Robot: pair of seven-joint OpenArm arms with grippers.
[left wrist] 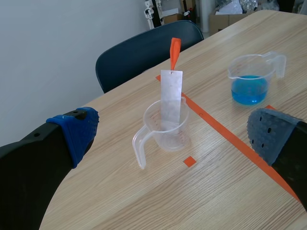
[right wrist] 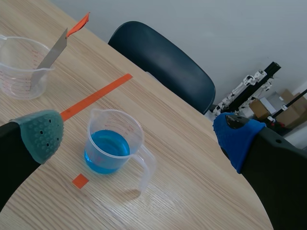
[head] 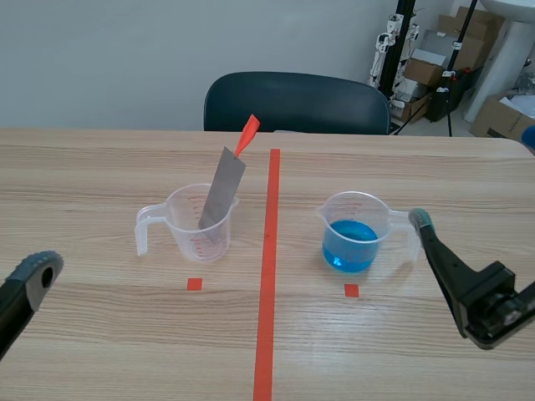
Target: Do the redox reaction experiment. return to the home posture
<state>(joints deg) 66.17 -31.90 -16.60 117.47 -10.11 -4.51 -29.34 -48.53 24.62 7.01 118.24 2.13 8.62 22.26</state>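
A clear measuring cup stands left of the red centre line; a grey metal strip with an orange tag leans inside it. Right of the line, a second clear cup holds blue liquid. My left gripper is open, low at the left edge, well short of the strip's cup. My right gripper is open too, with the blue cup ahead of and between its fingers, untouched.
A dark blue chair stands behind the table's far edge. Cardboard boxes and stands crowd the back right corner. Small orange squares mark the wood before each cup.
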